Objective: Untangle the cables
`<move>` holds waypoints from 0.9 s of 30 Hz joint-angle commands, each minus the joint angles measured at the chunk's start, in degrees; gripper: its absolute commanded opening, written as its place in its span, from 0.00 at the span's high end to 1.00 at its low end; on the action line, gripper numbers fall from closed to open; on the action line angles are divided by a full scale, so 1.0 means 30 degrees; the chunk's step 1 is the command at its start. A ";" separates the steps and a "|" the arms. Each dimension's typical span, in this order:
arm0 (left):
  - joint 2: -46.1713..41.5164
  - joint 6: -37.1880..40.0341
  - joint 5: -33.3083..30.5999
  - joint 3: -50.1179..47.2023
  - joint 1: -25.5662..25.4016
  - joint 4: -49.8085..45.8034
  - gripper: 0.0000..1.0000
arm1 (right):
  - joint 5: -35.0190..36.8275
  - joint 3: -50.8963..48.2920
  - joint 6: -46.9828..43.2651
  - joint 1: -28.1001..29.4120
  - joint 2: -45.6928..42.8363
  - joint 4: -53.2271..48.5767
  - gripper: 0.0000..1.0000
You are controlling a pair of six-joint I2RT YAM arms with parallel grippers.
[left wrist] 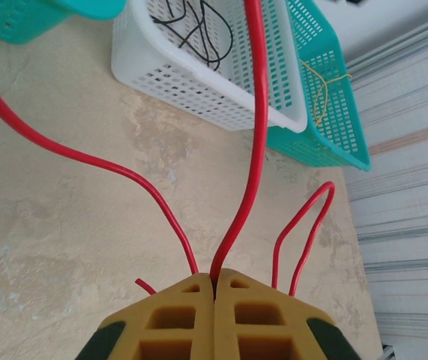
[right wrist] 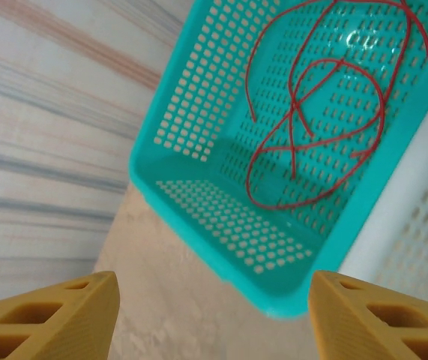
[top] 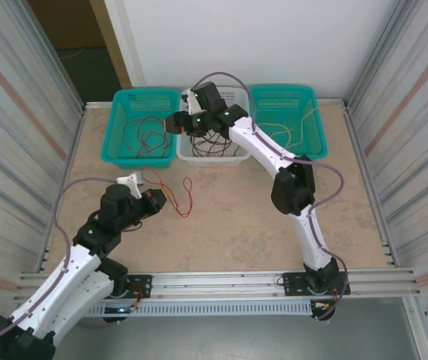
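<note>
My ribbed yellow pincer [right wrist: 214, 319] stands spread wide at six o'clock; at one o'clock, thin red wire cables [right wrist: 297, 112] loop inside a teal perforated plastic basket [right wrist: 199, 217].

Lab test cell, striped walls [top: 19, 112]

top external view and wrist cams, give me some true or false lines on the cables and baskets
1. The left jaws are shut on a red cable. True.
2. The white basket holds red wires. False: it holds black cables.
3. The right jaws are shut. False: they stand open, holding nothing.
4. Pale yellow cables lie in the right teal basket. True.
5. The left teal basket is empty. False: red cables lie in it.
</note>
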 commanded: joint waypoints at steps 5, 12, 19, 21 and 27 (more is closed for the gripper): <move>0.2342 0.0408 0.1255 0.3491 -0.0080 0.2319 1.00 | 0.0970 -0.9146 -0.2290 0.0722 -0.9431 0.0607 0.27; 0.4750 0.0428 0.3002 0.5029 -0.0080 0.4481 1.00 | 0.2838 -1.4846 -0.1377 0.1693 -1.4464 0.1104 0.23; 0.5359 0.2156 0.5815 0.5577 -0.0080 0.6698 1.00 | 0.3189 -1.5011 -0.1272 0.1906 -1.5783 0.1014 0.32; 0.5377 0.2178 0.6311 0.5577 -0.0080 0.7143 1.00 | 0.3387 -1.5049 -0.1359 0.1907 -1.5969 0.0802 0.34; 0.5644 0.1882 0.6477 0.5505 -0.0087 0.7541 1.00 | 0.4219 -1.5562 -0.1402 0.1909 -1.6630 0.0514 0.76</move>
